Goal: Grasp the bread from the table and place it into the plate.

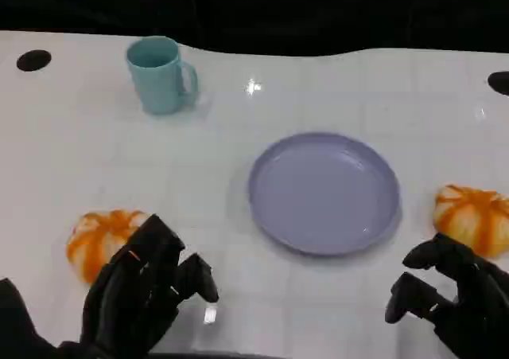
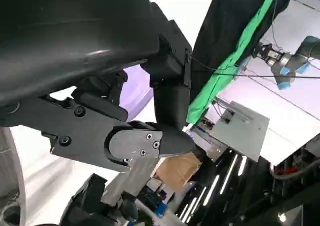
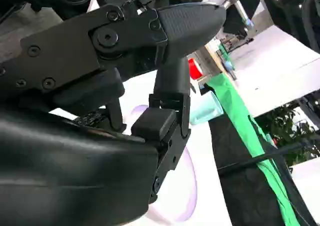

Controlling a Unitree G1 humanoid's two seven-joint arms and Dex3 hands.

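Observation:
Two orange-and-white striped bread rolls lie on the white table: one at the near left (image 1: 99,238), one at the near right (image 1: 474,217). Between them sits a lavender plate (image 1: 324,192) with nothing on it. My left hand (image 1: 147,291) hovers just in front of the left roll with its fingers nearly closed, overlapping the roll's near edge and holding nothing. My right hand (image 1: 449,295) is just in front of the right roll, fingers loosely curved and apart, with nothing in it. The plate (image 2: 137,88) shows behind my left hand (image 2: 125,131). The plate (image 3: 186,188) lies beyond my right hand (image 3: 150,85).
A teal mug (image 1: 160,74) stands at the far left of the table, also seen as a teal mug (image 3: 206,108) in the right wrist view. Black round holes mark the table's far corners (image 1: 33,60). A dark curtain hangs behind the table.

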